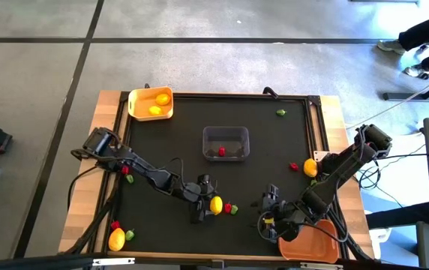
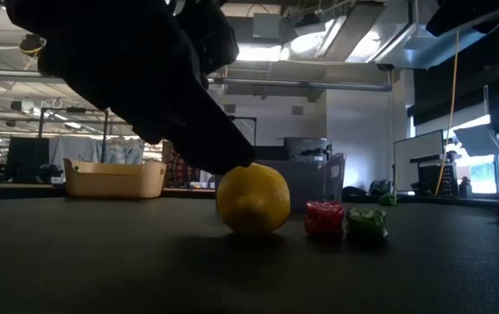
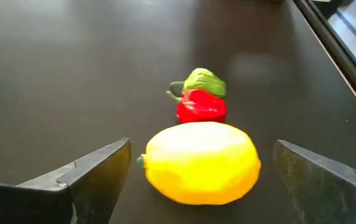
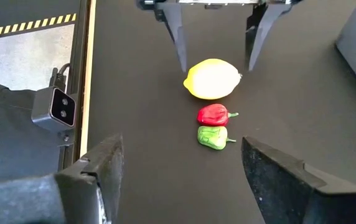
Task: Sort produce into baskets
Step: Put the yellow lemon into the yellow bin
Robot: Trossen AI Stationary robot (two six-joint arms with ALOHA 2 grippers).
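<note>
A yellow lemon [image 1: 216, 204] lies on the black mat near the front middle, with a small red piece [image 1: 227, 207] and a green piece [image 1: 234, 211] just right of it. My left gripper [image 1: 208, 201] is open, with its fingers standing on either side of the lemon [image 3: 201, 163] and clear gaps between them. My right gripper [image 1: 268, 211] is open and empty, a little right of these pieces, facing them [image 4: 181, 149]. The yellow basket [image 1: 151, 103] at the far left holds two lemons. The clear basket [image 1: 226, 142] holds a red piece. The orange basket [image 1: 312, 244] stands at the near right.
A lemon [image 1: 117, 240], a red piece [image 1: 115, 224] and a green piece [image 1: 130, 235] lie at the near left. Red and green pieces [image 1: 127, 174] lie by my left arm. A lemon [image 1: 310, 168] and a red piece [image 1: 293, 166] lie at the right, and a green piece [image 1: 280, 112] at the far right.
</note>
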